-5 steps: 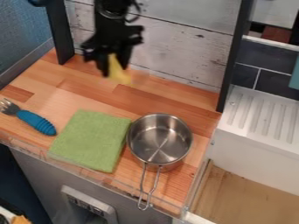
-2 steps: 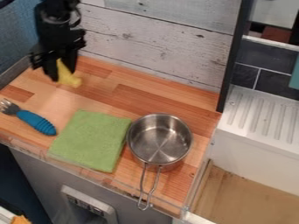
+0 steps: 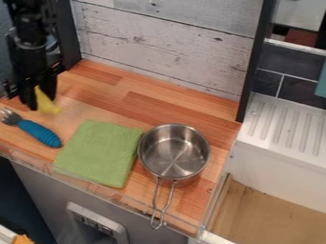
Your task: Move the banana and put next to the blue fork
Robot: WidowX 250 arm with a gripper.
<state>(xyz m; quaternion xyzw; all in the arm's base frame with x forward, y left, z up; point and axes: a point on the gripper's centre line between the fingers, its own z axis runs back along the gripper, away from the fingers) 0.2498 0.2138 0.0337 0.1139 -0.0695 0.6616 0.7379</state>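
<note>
The yellow banana (image 3: 45, 102) was at the upper left of your camera view, over the wooden counter, near the blue fork and a little above its handle in the view. Your black two-finger gripper (image 3: 39, 97) was clamped on it: one finger was on each side, and the lower part of the banana came out below them. You could not tell if the banana touched the counter. The gripper was hanging down from the black robot arm (image 3: 30, 35), which entered at the upper left. The fork with the blue ribbed handle and metal tines (image 3: 39, 133) was lying near the left edge, with its tines toward the upper left. Just beside the lower end of its handle, you had the folded green cloth, of square shape (image 3: 100, 152), flat on the counter. On the right of this cloth, and very close to it, the round metal pot (image 3: 174, 155) was standing upright, and its long wire handle pointed toward the front edge. All these were on the counter of reddish-brown wood (image 3: 172, 105). Behind it rose the wall of whitish wooden planks (image 3: 159, 43), and farther to the right there was the white ribbed drainboard (image 3: 290, 124).
</note>
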